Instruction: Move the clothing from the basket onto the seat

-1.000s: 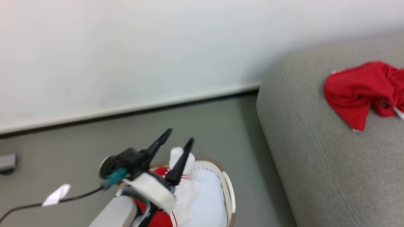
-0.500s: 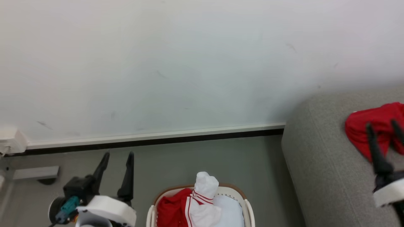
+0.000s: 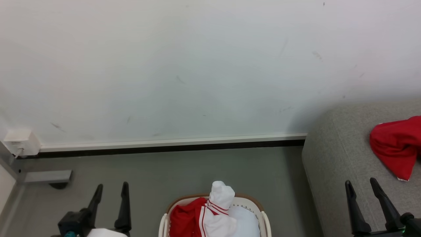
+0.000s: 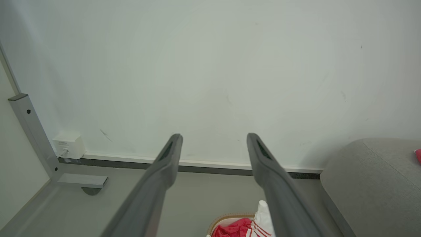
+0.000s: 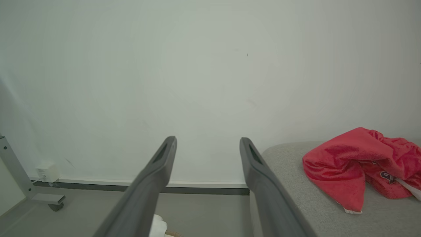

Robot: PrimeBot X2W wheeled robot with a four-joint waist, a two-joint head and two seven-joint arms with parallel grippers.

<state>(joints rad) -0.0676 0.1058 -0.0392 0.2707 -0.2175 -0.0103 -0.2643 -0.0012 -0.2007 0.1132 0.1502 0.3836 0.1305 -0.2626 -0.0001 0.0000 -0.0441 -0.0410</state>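
1. Head view: your left pincer point(image 3: 111, 186) was hanging over the basket point(image 3: 243, 196) a second ago. Now it's parked lower left, with the right pincer point(image 3: 360, 182) parked lower right. Both are spread and carrying nothing. The camera swung too, so don't read that as the basket moving. A red garment point(image 3: 394, 144) lies crumpled on the seat point(image 3: 335, 164), so I'd call that one piece delivered. The striped garment point(image 3: 218, 210) pokes up out of the basket, white cuff on top, next to a red bundle point(image 3: 182, 217), so you're not done yet.
2. Left wrist view: left pincer point(image 4: 214, 136) is wide apart and aimed at the wall. The basket point(image 4: 227, 217) and striped garment point(image 4: 261, 214) sit at the bottom edge.
3. Right wrist view: right pincer point(image 5: 208, 139) is spread and empty. The red garment point(image 5: 345, 164) slumps in soft folds on the seat point(image 5: 296, 197), to the right of the fingers.
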